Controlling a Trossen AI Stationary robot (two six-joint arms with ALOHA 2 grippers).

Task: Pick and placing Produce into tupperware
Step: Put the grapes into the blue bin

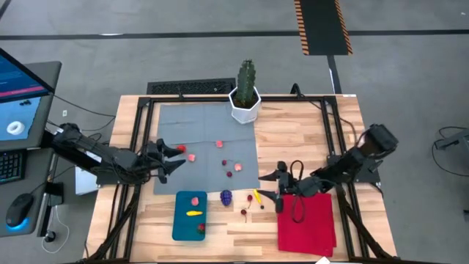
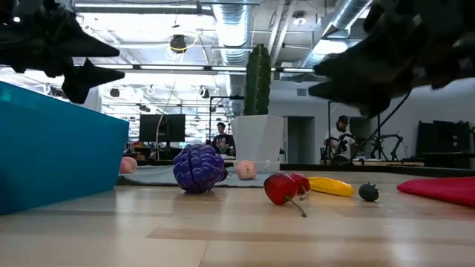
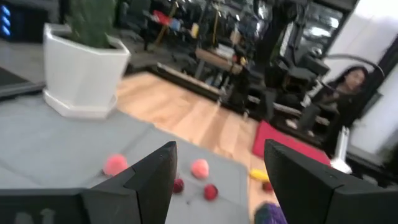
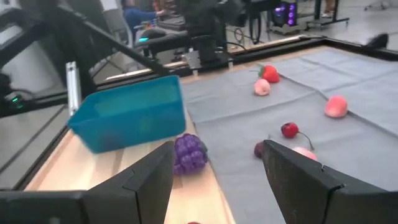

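Judging progress from the overhead view, the tupperware (image 1: 190,216) near the front edge of the bench (image 1: 293,132) already held three pieces: a pink one (image 1: 196,200), a yellow one (image 1: 193,213) and a red one (image 1: 200,229). Left outside were the purple grape bunch (image 1: 226,196) just beside the container, a yellow piece (image 1: 257,196) and dark cherries (image 1: 244,212) on bare wood, plus several red and pink pieces on the grey mat (image 1: 205,143), among them a pink one (image 1: 218,144) near the mat's middle and a red one (image 1: 180,149) by the left claw (image 1: 170,158). So the task looked under halfway done. The left claw hovered over the mat's left edge with fingers apart and nothing between them; the right claw (image 1: 277,188) hung between the mat's corner and the red cloth (image 1: 306,220), likewise spread and empty. The cactus pot (image 1: 245,103) stood at the mat's far edge, well apart from the loose pieces, so the middle of the mat was open for either arm. The grape bunch sat close to the tupperware wall, which could crowd a finger on that side. The metal frame rails ran along both bench sides.
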